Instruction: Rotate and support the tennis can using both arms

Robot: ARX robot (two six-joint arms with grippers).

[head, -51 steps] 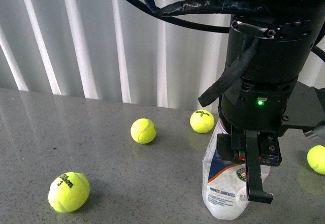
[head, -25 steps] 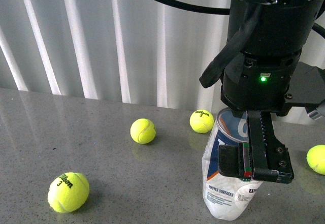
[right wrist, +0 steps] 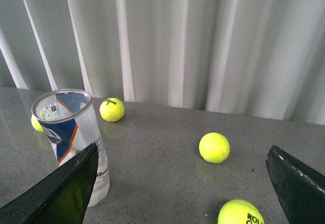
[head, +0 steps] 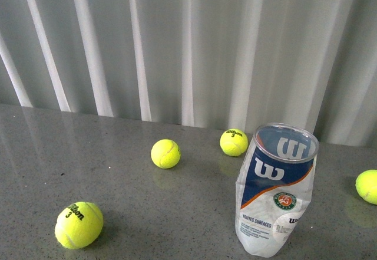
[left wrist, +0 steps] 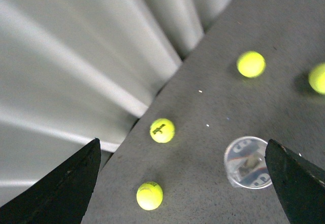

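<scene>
The tennis can [head: 275, 192] stands upright and open-topped on the grey table, blue-and-white label with a white W facing me. No arm shows in the front view. The left wrist view looks down from high up at the can's open mouth [left wrist: 248, 161], close to one of the left gripper's [left wrist: 185, 183] wide-open black fingers [left wrist: 297, 181]. In the right wrist view the can [right wrist: 76, 137] stands beside one finger [right wrist: 66, 193] of the open, empty right gripper [right wrist: 180, 191]. Neither gripper touches the can.
Yellow tennis balls lie on the table: front left [head: 79, 224], middle [head: 165, 153], behind the can [head: 234, 142] and at the right edge [head: 367, 186]. A white pleated curtain [head: 177, 42] closes the back. The table edge [left wrist: 147, 117] shows in the left wrist view.
The black arm that stood over the can, its open gripper around the can's side, has lifted up and out of the front view. The can has stayed in place, upright.
</scene>
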